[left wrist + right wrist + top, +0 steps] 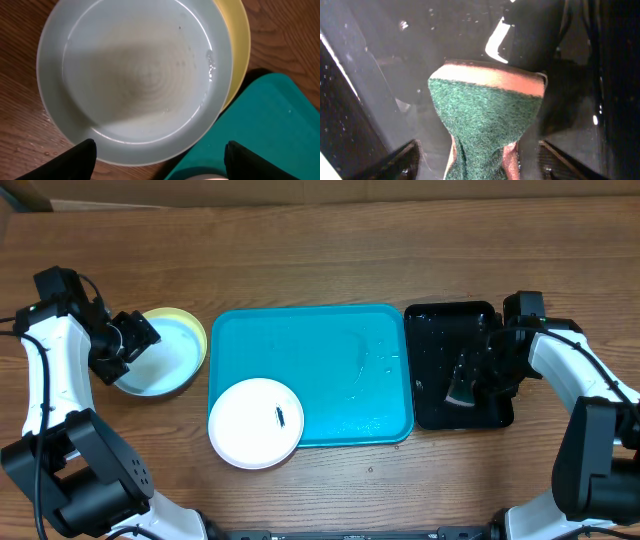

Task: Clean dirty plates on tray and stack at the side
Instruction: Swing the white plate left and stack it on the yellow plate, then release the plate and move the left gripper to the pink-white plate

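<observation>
left fingers (80, 161): wide apart, clamped on nothing; both dark tips show at the bottom of the left wrist view.
pale blue plate (135, 75): just ahead of the left fingers, its near rim lying between the two tips. it is wet, with droplets on its inner wall.
yellow-green plate (235, 45): under the pale blue plate, showing only as a crescent ahead of the left fingers, on the tray side.
stack: the two plates sit on the wooden surface (320, 250), off the tray and just beside its end.
turquoise tray (320, 350): between the two pairs of fingers; one rounded corner comes close to one left tip. it has wet streaks toward the end nearer the right fingers.
white plate (257, 423): on the tray corner nearer the left fingers but apart from them, overhanging the rim, with a small dark smear on it.
right fingers (400, 162): apart, with a dark gap between each tip and the sponge.
sponge (485, 115): between the right fingers, green scouring face over an orange-pink backing, buckled and standing up.
black tray (440, 330): under the right fingers, wet, just beside the turquoise tray.
</observation>
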